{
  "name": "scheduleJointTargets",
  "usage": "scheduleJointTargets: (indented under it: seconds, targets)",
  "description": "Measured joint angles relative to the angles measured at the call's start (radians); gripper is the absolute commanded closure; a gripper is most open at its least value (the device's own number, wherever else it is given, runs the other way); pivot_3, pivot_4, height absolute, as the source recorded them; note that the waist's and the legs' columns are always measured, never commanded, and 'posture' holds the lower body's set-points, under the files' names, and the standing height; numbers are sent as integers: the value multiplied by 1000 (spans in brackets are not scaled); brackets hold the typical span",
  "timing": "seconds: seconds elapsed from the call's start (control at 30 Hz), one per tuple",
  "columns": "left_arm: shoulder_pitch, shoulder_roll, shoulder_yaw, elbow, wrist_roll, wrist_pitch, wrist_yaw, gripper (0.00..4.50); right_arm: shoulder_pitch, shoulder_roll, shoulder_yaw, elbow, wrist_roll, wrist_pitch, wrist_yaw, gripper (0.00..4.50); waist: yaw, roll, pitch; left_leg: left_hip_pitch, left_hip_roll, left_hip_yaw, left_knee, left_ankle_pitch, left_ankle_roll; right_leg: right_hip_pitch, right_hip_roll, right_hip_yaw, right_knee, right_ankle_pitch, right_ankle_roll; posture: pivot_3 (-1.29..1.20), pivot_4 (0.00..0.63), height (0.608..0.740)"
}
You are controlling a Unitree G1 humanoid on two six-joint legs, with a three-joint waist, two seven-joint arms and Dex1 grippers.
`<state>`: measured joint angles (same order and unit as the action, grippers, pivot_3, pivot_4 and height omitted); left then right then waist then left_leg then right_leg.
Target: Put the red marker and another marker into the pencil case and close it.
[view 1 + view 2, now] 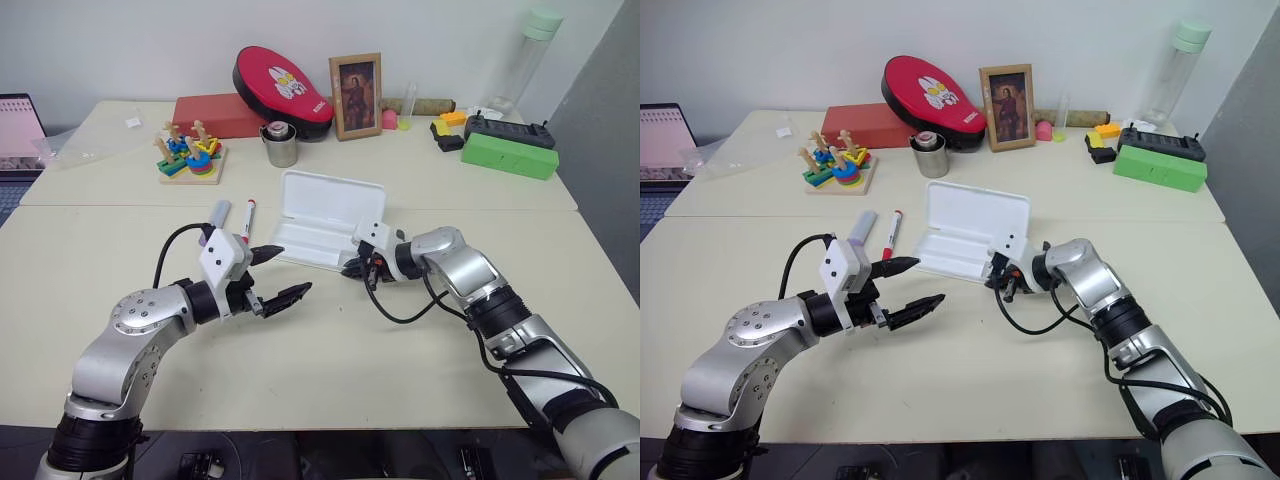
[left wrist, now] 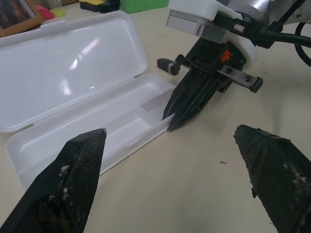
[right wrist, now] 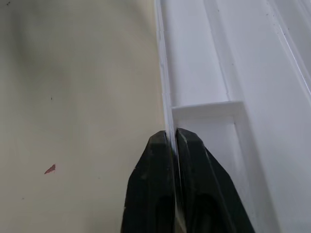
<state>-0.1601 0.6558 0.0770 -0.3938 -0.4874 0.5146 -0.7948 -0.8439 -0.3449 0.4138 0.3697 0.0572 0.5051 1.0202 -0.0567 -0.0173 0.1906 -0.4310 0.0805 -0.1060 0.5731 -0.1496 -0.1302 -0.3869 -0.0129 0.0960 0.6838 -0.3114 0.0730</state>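
Right gripper pinches the near wall of the open pencil case at mid-table; left gripper hangs spread beside it. Red marker and lavender marker lie left of it. Left wrist: I see black fingers clamping the rim. Right wrist: fingertips astride the wall.

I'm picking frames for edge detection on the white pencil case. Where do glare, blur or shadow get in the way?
Left wrist view: bright glare patches on the open lid of the pencil case, and the left gripper's near jaws are blurred. Right wrist view: the right gripper, jaws pinching the tray wall, is soft; a dark shadow covers the table corner. Head views: even light, crisp edges.
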Motion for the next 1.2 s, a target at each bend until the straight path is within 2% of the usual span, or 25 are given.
scheduleJointTargets:
  seconds: [0.37,0.63,0.73,0.83,1.03,1.2]
  targets:
    - [69,13,49,-24,-27,19,-2,0,184,-76,33,-297,14,5,100,4482,0,0,0,0,0,0,0,0,0,0,0,0,0,0,0,0,150,740]
    - [79,13,48,-51,-52,36,-2,0,251,-107,69,-405,14,6,132,4482,0,-1,0,1,0,0,1,0,0,1,0,0,1,-1,1,0,150,740]
    - [79,13,48,-51,-61,47,0,0,251,-107,72,-405,14,6,133,3953,0,-1,0,1,0,0,1,0,0,1,0,0,1,0,1,0,150,740]
    - [79,2,85,-51,-87,76,44,0,251,-104,71,-407,27,16,133,3161,0,-1,0,1,0,0,1,0,0,1,0,0,1,0,0,0,150,740]
    - [66,-31,242,-30,-130,136,199,0,238,-101,-8,-463,98,63,126,1621,1,-1,0,1,0,-1,1,0,0,1,0,0,1,0,1,0,150,740]
    - [34,-31,242,55,-79,140,282,0,198,-68,-114,-503,194,119,90,458,1,-1,0,1,0,-1,1,0,0,1,0,-1,1,0,0,0,150,740]
